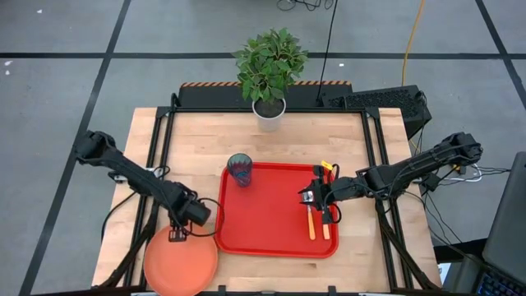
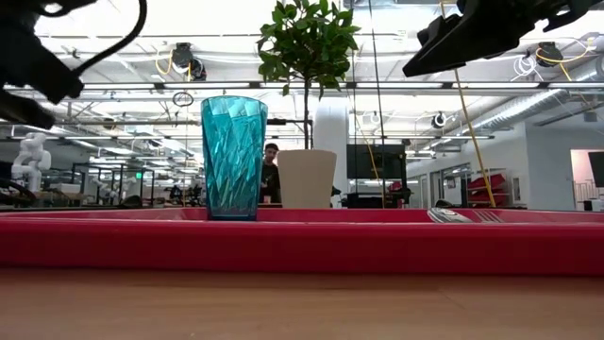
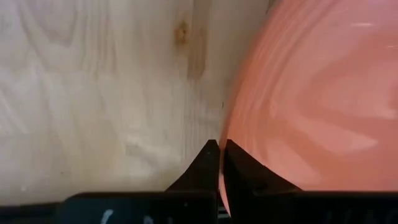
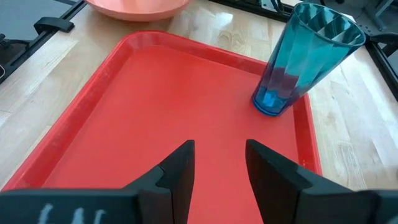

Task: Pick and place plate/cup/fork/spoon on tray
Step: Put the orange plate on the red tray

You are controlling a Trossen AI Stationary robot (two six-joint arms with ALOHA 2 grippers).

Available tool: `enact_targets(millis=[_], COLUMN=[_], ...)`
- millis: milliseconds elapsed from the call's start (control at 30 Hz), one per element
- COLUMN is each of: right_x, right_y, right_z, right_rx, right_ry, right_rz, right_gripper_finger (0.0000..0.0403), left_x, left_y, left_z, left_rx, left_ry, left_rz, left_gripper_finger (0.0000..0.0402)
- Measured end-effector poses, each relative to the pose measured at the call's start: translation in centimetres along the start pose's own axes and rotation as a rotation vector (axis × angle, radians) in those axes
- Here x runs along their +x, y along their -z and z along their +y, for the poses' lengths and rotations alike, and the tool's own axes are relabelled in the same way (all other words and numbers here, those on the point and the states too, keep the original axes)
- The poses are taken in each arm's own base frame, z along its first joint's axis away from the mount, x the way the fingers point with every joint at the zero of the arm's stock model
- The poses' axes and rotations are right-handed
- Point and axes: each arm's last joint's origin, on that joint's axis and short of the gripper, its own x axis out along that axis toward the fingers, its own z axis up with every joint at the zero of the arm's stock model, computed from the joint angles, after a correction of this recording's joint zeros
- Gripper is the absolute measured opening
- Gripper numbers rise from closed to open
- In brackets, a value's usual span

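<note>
The orange plate lies at the table's near left, beside the red tray. My left gripper is shut on the plate's far rim. The teal cup stands upright in the tray's far left corner; it also shows in the low view and the right wrist view. Two orange-handled utensils lie side by side on the tray's right part; which is the fork and which the spoon I cannot tell. My right gripper hovers open and empty over them. My left gripper pinches the plate's rim between its two fingers, at the plate's far edge. The fingers come from the far side, one on each face of the rim. Whether the plate is clear of the table I cannot tell.
A white pot with a green plant stands at the table's far edge, behind the tray. A person shows in the room beyond the table. Bare wood lies left and right of the tray.
</note>
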Motion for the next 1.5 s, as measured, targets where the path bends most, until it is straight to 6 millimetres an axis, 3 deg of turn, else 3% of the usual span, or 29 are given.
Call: enact_targets(millis=[367, 633, 833, 967, 1200, 1500], right_x=[0.0, 0.1, 0.6, 0.8, 0.9, 0.9], right_y=[0.0, 0.1, 2.2, 3.5, 3.2, 3.0], right_z=[0.0, 0.0, 0.2, 0.2, -0.3, -0.3], right_rx=[-0.026, -0.036, -0.053, -0.124, -0.156, -0.187], right_ry=[0.002, 0.0, -0.002, 0.054, 0.16, 0.158], right_rz=[0.0, -0.007, 0.013, 0.056, 0.035, 0.019], right_gripper_finger=[0.0134, 0.0134, 0.0134, 0.0134, 0.0134, 0.0134], left_x=[-3.8, -4.7, -5.7, -5.6, -5.7, -4.5], left_y=[0.2, -1.5, -3.2, -3.5, -3.8, -6.7], left_z=[0.9, 2.9, 3.1, 3.2, 3.2, 2.8], left_rx=[-0.061, -0.402, -0.547, -0.655, -0.812, -0.908], left_ry=[0.116, 0.178, 0.326, 0.358, 0.376, 0.426], left_rz=[-0.175, -0.259, -0.383, -0.364, -0.391, -0.457], left_gripper_finger=[0.0005, 0.0005, 0.0005, 0.0005, 0.0005, 0.0005])
